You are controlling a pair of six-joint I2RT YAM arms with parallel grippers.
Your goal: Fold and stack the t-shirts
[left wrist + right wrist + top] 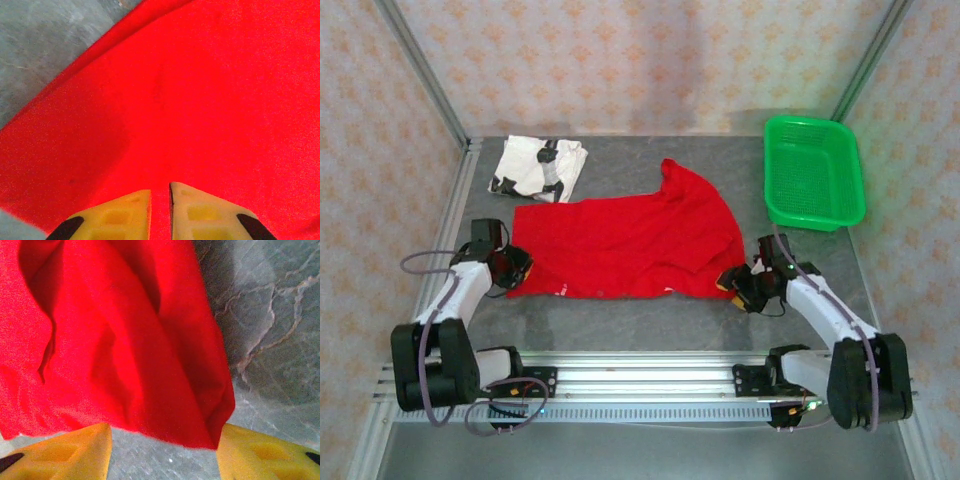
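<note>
Red shirt [625, 245]: spread out, table [650, 320] centre. White shirt [540, 168] (black markings): folded, 11 o'clock. Left gripper [160, 192]: 8 o'clock edge, nearly closed, still closing over red cloth. Right gripper [165, 432]: 4 o'clock corner, jaws spread.

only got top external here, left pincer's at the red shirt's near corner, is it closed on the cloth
Observer: Left wrist view: the left pincer has its jaws nearly together, a strip of the red t-shirt in the narrow gap.
Operator: and the right one
Observer: The right pincer is open, jaws wide apart, the shirt's corner lying between them.
Operator: corner flat?
Observer: No, it is bunched into deep folds, grey table beside it.
</note>
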